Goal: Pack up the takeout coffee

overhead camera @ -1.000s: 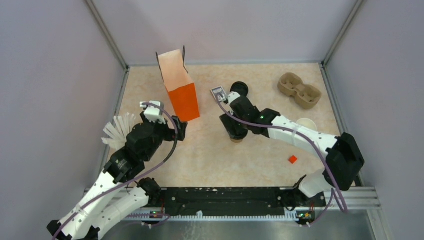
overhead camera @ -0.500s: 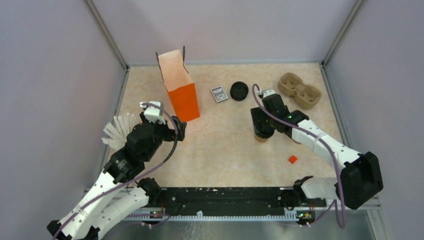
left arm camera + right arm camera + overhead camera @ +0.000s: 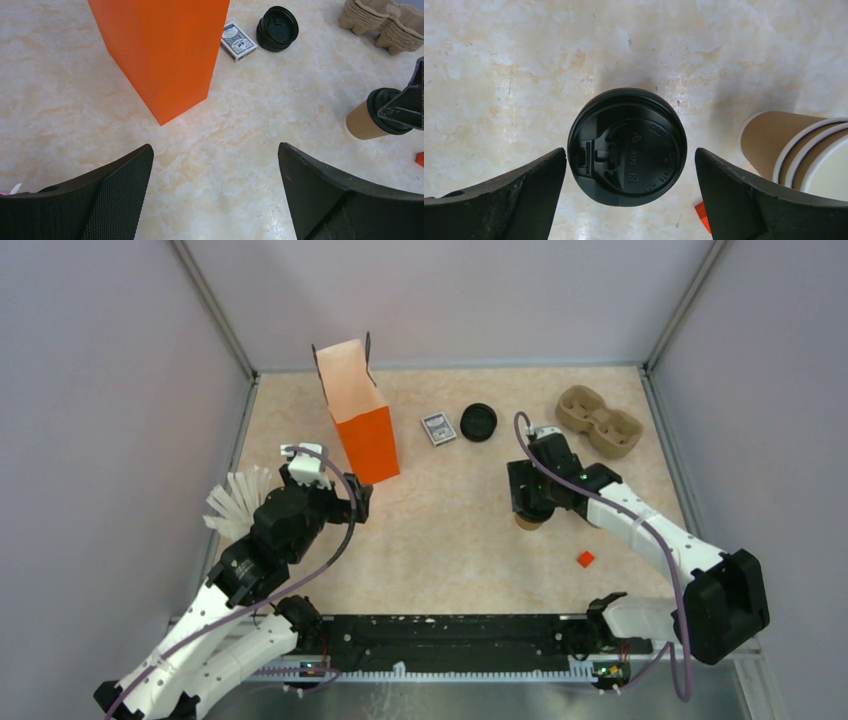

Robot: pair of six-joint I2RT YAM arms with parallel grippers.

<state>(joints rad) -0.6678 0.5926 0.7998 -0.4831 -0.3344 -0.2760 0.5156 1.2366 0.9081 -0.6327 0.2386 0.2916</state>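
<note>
The takeout coffee (image 3: 626, 146), a kraft-tan cup under a black lid, stands upright on the table right of centre. My right gripper (image 3: 630, 152) hangs straight above it, open. One jaw stands on each side of the lid: the left one is very close and the right one is only slightly farther off. From above, the right gripper (image 3: 528, 502) hides most of the cup (image 3: 527, 522). The left wrist view shows the cup (image 3: 367, 120) at its right edge. My left gripper (image 3: 215, 150) is open and empty over bare table. It sits just in front of the orange bag (image 3: 360, 420).
A stack of black lids (image 3: 479, 422) and a card deck (image 3: 437, 428) lie behind the cup. The pulp carrier (image 3: 598, 421) is at the back right. Nested tan cups (image 3: 804, 150) stand right beside the coffee. A small red block (image 3: 585, 559) lies near it. White sticks (image 3: 235, 500) fan out at left.
My right arm carried the lidded cup from the table's middle to the right, set it down, and its jaws have spread off it. The left arm has not moved.
</note>
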